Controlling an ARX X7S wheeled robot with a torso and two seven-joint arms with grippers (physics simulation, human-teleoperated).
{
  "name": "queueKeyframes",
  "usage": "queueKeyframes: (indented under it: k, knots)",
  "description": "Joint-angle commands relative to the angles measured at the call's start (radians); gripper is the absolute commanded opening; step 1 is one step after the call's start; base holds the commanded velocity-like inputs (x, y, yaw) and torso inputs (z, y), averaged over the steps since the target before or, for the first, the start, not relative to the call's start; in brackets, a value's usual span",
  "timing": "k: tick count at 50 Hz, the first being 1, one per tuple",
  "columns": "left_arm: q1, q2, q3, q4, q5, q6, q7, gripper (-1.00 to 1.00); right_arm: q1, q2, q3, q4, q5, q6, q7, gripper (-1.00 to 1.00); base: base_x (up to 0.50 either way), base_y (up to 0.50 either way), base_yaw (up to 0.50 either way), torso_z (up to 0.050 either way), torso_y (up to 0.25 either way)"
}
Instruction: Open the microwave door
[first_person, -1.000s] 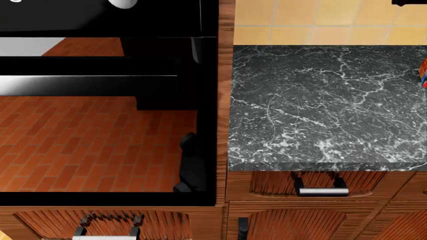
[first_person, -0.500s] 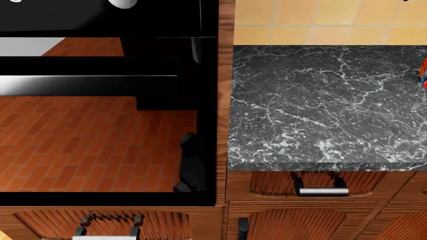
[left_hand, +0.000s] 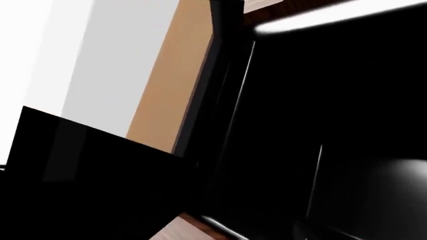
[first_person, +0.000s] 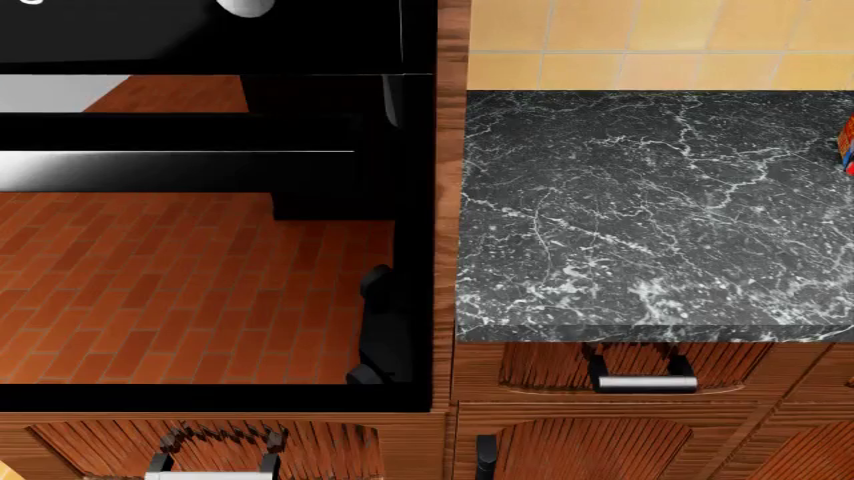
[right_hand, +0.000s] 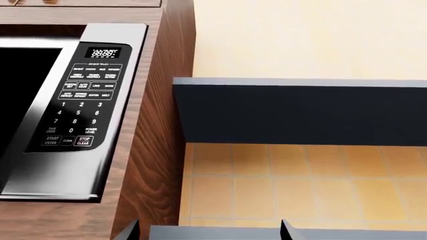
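In the right wrist view the microwave sits built into a wooden cabinet. Its door (right_hand: 23, 105), a dark window in a silver frame, stands shut beside the keypad panel (right_hand: 83, 100). My right gripper (right_hand: 208, 233) hangs off to the side of the microwave, in front of the yellow tiled wall. Its two dark fingertips (right_hand: 131, 232) are wide apart with nothing between them, so it is open. The left wrist view shows mostly glossy black surfaces close up, and the left fingers cannot be made out against them. Neither gripper shows in the head view.
The head view shows a glossy black oven front (first_person: 200, 290) with a long silver bar (first_person: 174, 170), next to a dark marble countertop (first_person: 654, 210). Wooden drawers with metal handles (first_person: 645, 381) lie below. A dark slab (right_hand: 300, 112) juts from the tiled wall beside the microwave cabinet.
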Motion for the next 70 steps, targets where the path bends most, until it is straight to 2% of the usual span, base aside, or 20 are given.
queueKeyframes:
  k: [1,5,19,29,38,44,48,52,61,70]
  knots:
    - [-0.045,-0.063,0.04,-0.037,0.051,-0.008,0.037,1.0,0.005,0.002,-0.006,0.001,0.001,-0.002,0.001,1.0,0.0,0.0,0.0,0.0,0.0]
    - [-0.109,-0.064,0.089,-0.092,0.101,0.008,0.075,1.0,0.014,0.006,-0.005,0.001,0.013,0.001,0.01,1.0,0.0,0.0,0.0,0.0,0.0]
    - [-0.145,-0.087,0.203,-0.201,0.222,0.042,0.128,1.0,0.033,0.02,-0.005,0.006,0.031,0.005,0.018,1.0,0.0,0.0,0.0,0.0,0.0]
    - [-0.255,-0.112,0.322,-0.343,0.383,0.07,0.264,1.0,0.056,0.025,-0.014,0.008,0.042,0.013,0.027,1.0,0.0,0.0,0.0,0.0,0.0]
    - [-0.258,-0.052,0.115,-0.475,0.911,0.13,0.544,1.0,0.059,0.024,-0.026,0.009,0.029,0.016,0.026,1.0,0.0,0.0,0.0,0.0,0.0]
    - [-0.258,-0.085,0.04,-0.462,1.096,0.133,0.631,1.0,0.058,0.028,-0.026,0.008,0.031,0.015,0.028,1.0,0.0,0.0,0.0,0.0,0.0]
    - [-0.259,-0.083,-0.075,-0.453,1.293,0.163,0.725,1.0,0.054,0.023,-0.032,0.006,0.024,0.013,0.029,1.0,0.0,0.0,0.0,0.0,0.0]
    - [-0.257,-0.09,-0.112,-0.437,1.379,0.17,0.751,1.0,0.059,0.02,-0.039,0.006,0.026,0.015,0.032,1.0,0.0,0.0,0.0,0.0,0.0]
    - [-0.259,-0.073,-0.351,-0.373,1.737,0.296,0.909,1.0,0.068,0.018,-0.049,0.01,0.024,0.017,0.032,1.0,0.0,0.0,0.0,0.0,0.0]
    - [-0.259,-0.13,-0.375,-0.258,1.841,0.316,1.004,1.0,0.065,0.014,-0.051,0.013,0.019,0.008,0.028,1.0,0.0,0.0,0.0,0.0,0.0]
